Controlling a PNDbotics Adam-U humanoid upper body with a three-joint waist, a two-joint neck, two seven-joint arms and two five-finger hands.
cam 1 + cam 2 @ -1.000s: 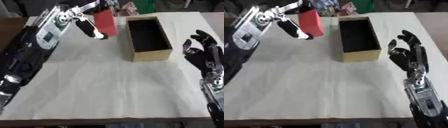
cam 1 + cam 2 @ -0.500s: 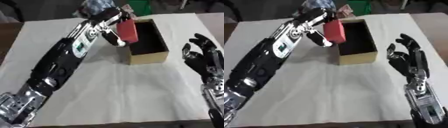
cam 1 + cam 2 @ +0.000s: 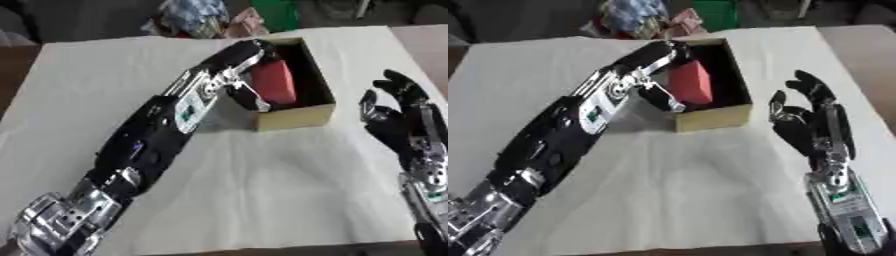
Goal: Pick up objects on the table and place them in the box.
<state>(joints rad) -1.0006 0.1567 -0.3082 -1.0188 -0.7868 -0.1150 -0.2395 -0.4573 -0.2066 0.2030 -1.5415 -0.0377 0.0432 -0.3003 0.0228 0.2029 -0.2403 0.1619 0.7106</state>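
Note:
A red block (image 3: 274, 82) sits inside the open cardboard box (image 3: 294, 117) near the far middle of the table. My left hand (image 3: 247, 57) reaches over the box's left wall with its fingers curled round the block. The left arm stretches diagonally from the lower left corner up to the box. At the right edge my right hand (image 3: 808, 120) stands open with its fingers pointing up, apart from the box.
A white cloth (image 3: 262, 195) covers the table. Beyond the far edge lie a bundle of coloured packets (image 3: 197, 17) and a green item (image 3: 277, 12). A brown surface (image 3: 424, 42) shows at the far right.
The left hand has carried the red block to the right and down, from above the box's left wall into the box. The camera view has shifted. The right hand stays open.

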